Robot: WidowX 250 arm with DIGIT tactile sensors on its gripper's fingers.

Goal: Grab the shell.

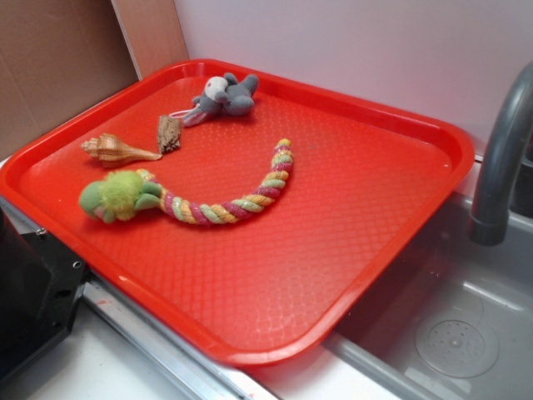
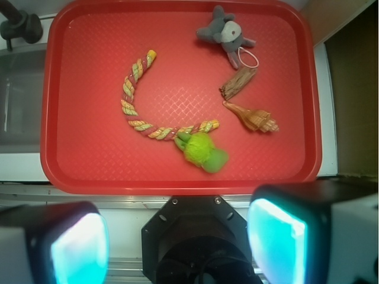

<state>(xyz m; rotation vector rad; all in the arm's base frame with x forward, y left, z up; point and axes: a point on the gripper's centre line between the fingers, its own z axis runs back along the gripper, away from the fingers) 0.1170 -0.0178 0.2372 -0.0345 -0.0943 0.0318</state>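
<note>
Your hand (image 2: 177,236) is wide open and empty above the tray (image 2: 83,171), so you may grab the brown chunk (image 2: 238,83) touching the shell (image 2: 253,118) by mistake.

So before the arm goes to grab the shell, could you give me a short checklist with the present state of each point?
1. Shell visible in both views: ok.
2. Shell lies free on the red tray, nothing on top: ok.
3. Hand open, fingers wide apart: ok.
4. Hand positioned over the shell: not ok, it sits off the tray's near edge.
5. Clearance from the brown chunk: cannot tell, the shell's thin tail ends very close to it.
6. Rope toy out of the way: ok.
</note>
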